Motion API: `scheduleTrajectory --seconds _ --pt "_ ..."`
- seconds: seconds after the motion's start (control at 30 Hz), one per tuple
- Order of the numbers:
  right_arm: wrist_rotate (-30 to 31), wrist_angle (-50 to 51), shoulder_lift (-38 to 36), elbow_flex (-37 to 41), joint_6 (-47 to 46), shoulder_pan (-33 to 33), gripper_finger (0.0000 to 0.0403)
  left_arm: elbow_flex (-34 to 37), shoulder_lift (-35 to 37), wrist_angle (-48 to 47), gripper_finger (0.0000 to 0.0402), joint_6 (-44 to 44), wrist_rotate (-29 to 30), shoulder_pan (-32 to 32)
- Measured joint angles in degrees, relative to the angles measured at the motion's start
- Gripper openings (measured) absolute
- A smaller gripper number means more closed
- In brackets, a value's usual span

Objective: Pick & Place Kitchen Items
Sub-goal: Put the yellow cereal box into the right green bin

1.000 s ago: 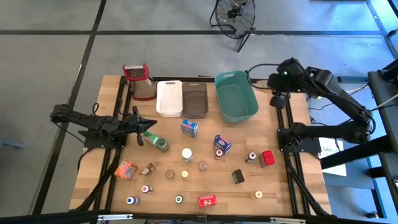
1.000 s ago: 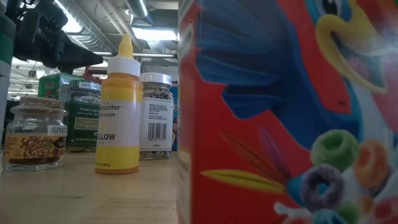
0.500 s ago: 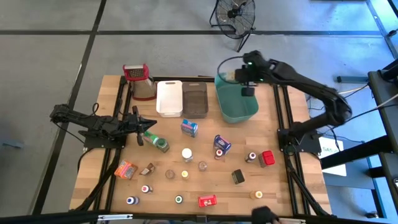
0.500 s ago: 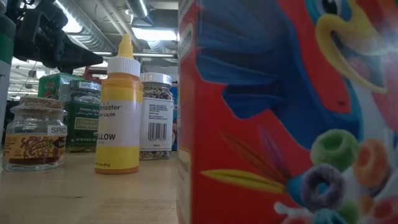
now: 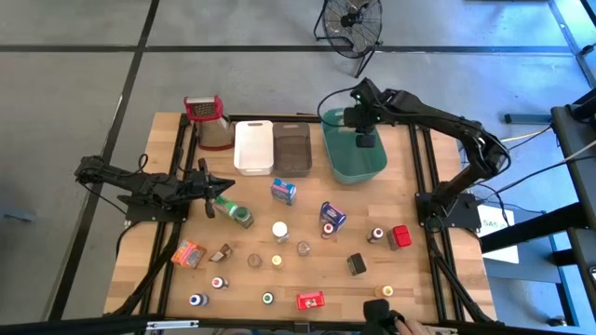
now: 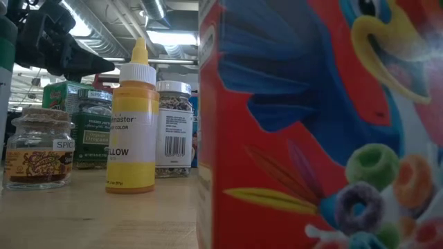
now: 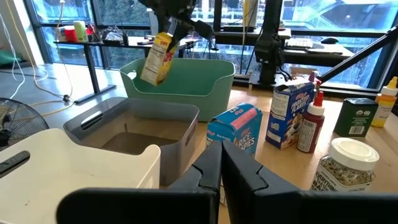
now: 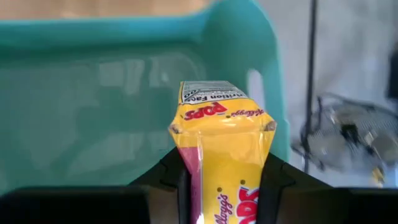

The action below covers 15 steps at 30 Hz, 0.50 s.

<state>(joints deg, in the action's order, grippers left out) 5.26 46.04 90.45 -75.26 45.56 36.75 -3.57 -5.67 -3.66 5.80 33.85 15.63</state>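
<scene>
Left end effector, fingers pressed together and empty, rests at the surface's left edge near a green-capped jar, while the right end effector pinches a yellow cereal box above the teal bin.

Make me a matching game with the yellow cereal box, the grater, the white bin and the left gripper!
Things:
1. yellow cereal box
2. grater
3. white bin
4. left gripper

Places or states:
A. shut, holding nothing, at the table's left side
B. between the grater and the brown bin
C. at the far left corner of the table
D. held by the right gripper over the teal bin

Pairs: 1-D, 2-C, 3-B, 4-A
</scene>
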Motion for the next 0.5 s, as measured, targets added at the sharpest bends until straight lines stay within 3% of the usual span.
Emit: scheduleTrajectory --seconds 0.1,0.5 --pt "-2.4 -0.2 0.0 0.0 1.2 0.0 0.0108 0.0 0.0 0.0 0.0004 0.0 0.0 0.0" --pt "-2.4 -0.4 4.9 0.0 1.2 1.6 0.0109 0.0 0.0 0.0 0.0004 -0.6 0.0 0.0"
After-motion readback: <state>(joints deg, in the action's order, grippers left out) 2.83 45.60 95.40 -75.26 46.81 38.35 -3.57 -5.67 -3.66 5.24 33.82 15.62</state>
